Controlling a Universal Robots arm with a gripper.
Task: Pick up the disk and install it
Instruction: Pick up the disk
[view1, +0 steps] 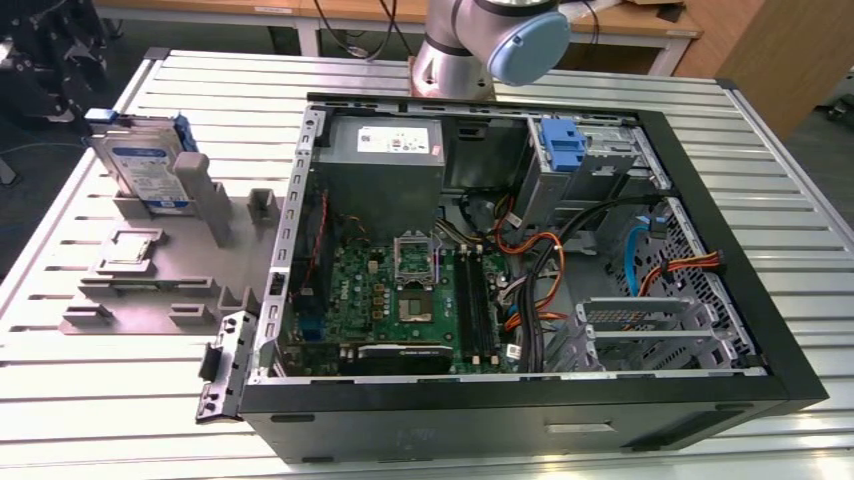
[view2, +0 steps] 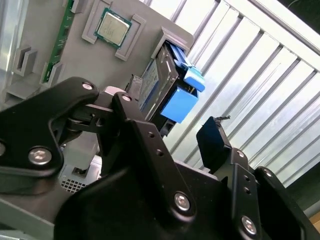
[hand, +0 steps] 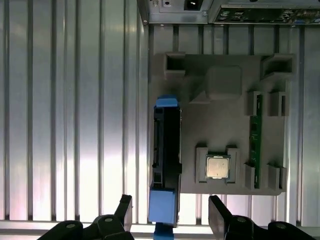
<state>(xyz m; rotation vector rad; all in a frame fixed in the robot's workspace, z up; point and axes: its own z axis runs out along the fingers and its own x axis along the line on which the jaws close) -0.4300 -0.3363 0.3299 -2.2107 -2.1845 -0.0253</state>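
Over at the upper left of the exterior view, the disk (view1: 140, 165) stands on edge in a slot of the grey fixture (view1: 160, 290). The fixture sits on the slatted metal tabletop (view1: 80, 400), just beside the open computer case (view1: 507, 425). As I read it, nothing is done yet: the disk is neither picked up nor in the case.

In the first wrist view the gripper (hand: 170, 207) has its jaws spread wide and holds nothing. One finger is at each side of the disk's blue end rail, and neither touches it.

Room looks fair. Bare tabletop lies along the disk's outer face. On the inner face, the fixture's raised blocks, a processor chip (hand: 218, 166) and a memory stick (hand: 255, 135) sit near. Inside the case, cables (view1: 547, 270) crowd the space below the drive cage (view1: 621, 150) at the upper right.
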